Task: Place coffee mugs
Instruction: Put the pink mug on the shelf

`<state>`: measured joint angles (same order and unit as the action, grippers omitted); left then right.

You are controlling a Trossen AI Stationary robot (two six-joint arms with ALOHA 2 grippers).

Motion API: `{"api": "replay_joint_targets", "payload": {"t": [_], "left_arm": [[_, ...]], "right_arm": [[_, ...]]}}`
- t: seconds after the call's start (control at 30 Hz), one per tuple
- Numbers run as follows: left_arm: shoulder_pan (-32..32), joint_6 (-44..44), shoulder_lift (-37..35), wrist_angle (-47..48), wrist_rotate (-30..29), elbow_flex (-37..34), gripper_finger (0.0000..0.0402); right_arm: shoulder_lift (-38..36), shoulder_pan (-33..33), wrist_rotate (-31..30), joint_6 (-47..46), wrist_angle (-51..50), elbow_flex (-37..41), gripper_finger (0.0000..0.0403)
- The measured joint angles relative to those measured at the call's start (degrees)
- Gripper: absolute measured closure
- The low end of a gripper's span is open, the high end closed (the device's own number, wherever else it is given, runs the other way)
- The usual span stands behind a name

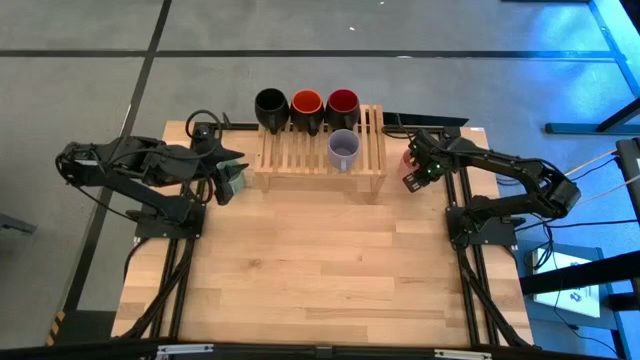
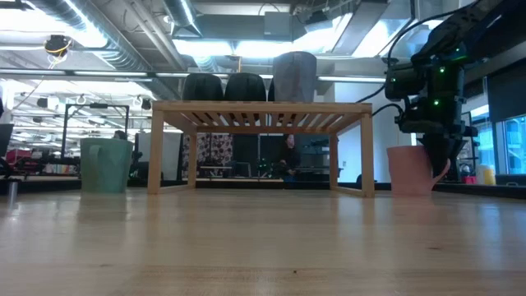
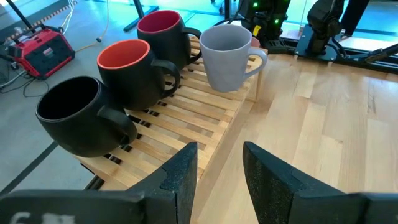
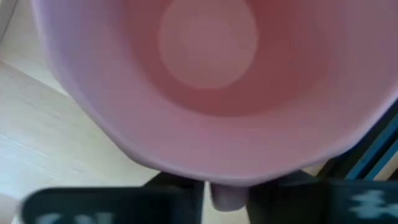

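The black [image 1: 270, 106], orange-red [image 1: 306, 106] and dark red [image 1: 342, 104] mugs stand in a row along the far side of the wooden rack [image 1: 320, 160]. The lavender-grey mug [image 1: 344, 150] stands nearer on it. The green mug [image 2: 105, 164] stands on the table left of the rack. My left gripper [image 1: 226, 178] is open and empty over it, facing the rack [image 3: 186, 118]. The pink mug [image 2: 409, 169] stands on the table right of the rack. My right gripper [image 2: 436, 156] is shut on its handle. My right gripper pinches the pink mug's handle [image 4: 227, 194] between its two fingers. The fingers [image 2: 437, 152] come from above, pointing down, on the side of the mug away from the rack. The mug stands upright with its base on the table.
The rack's near left part [image 1: 290, 165] is bare slats. Bare tabletop [image 1: 320, 270] lies between the rack and the near edge. Cables and arm bases [image 1: 165, 215] stand at both sides of the table.
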<state>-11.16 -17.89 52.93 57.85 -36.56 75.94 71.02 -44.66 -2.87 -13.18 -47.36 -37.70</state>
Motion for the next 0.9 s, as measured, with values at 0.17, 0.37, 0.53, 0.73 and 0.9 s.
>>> {"api": "replay_joint_targets", "payload": {"t": [0.17,0.37,0.53,0.73,0.9], "left_arm": [[0.0,0.02,0.0,0.02,-0.02,0.0,0.0278],[0.0,0.4,0.0,0.02,-0.04,0.0,0.0278],[0.0,0.44,0.0,0.02,-0.04,0.0,0.0278],[-0.02,0.45,0.0,0.01,-0.51,0.0,0.0278],[-0.02,0.42,0.0,0.02,-1.51,0.0,0.0278]], "right_arm": [[-0.1,0.02,0.37,0.13,0.34,-0.16,0.038],[-0.23,0.02,-2.34,-1.57,-2.3,-2.3,0.0379],[-3.45,0.07,-2.54,-3.54,-8.11,-6.49,0.0379],[-8.84,4.31,-2.46,-8.64,-18.96,-12.22,0.0379],[-12.17,13.44,-3.55,-16.49,-27.1,-16.66,0.0379]]}}
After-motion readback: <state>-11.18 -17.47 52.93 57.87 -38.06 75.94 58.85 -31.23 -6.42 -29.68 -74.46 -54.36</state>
